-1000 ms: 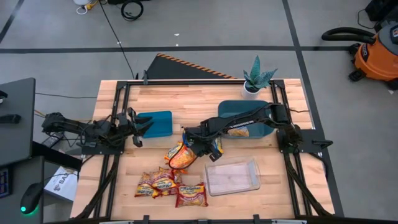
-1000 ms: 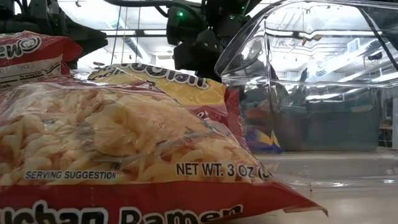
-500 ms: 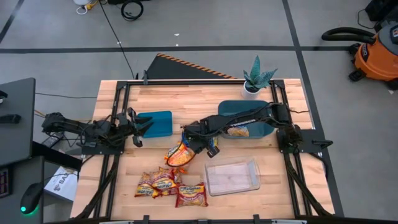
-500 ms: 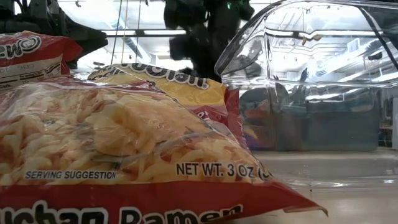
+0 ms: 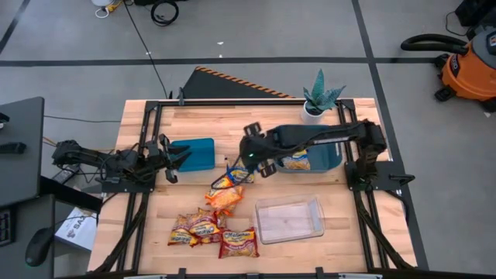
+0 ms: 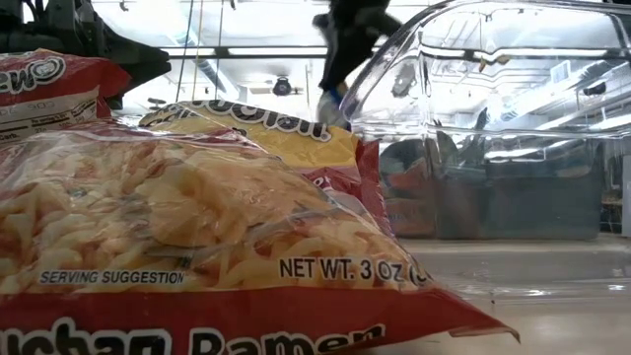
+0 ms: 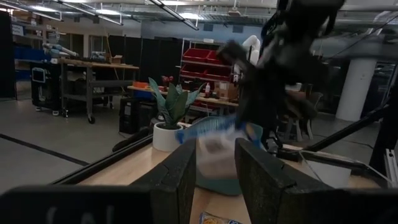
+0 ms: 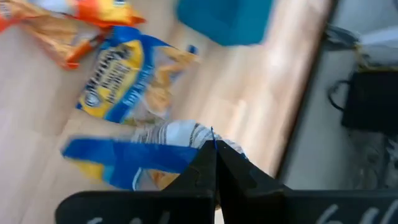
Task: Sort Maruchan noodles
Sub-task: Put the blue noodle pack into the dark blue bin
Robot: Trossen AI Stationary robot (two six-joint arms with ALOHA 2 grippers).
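My right gripper (image 5: 252, 159) hangs over the table's middle, shut on a blue-and-yellow Maruchan packet (image 8: 124, 158). That packet also shows in the left wrist view (image 7: 217, 146). A second blue packet (image 5: 231, 178) and an orange packet (image 5: 225, 198) lie flat on the table below it. Red-and-yellow packets (image 5: 198, 229) lie flat near the near edge. One more packet (image 5: 294, 163) lies in the right teal bin (image 5: 329, 155). My left gripper (image 7: 214, 180) waits open by the left teal bin (image 5: 194, 153). My right gripper pinches the blue-and-yellow packet between its two shut fingers (image 8: 205, 168), coming from above and pointing down. It holds the packet by an edge (image 8: 196, 146). The packet hangs below the fingers, lifted clear of the table and the other packets.
A clear plastic container (image 5: 289, 219) sits on the near right part of the table. A potted plant (image 5: 319, 99) stands at the far edge behind the right bin. Bare wood lies between the two teal bins.
My right gripper has risen from the pile of packets and moved toward the table's far edge, carrying the blue-and-yellow packet up clear of the table. The orange packet and the second blue packet are left lying on the table.
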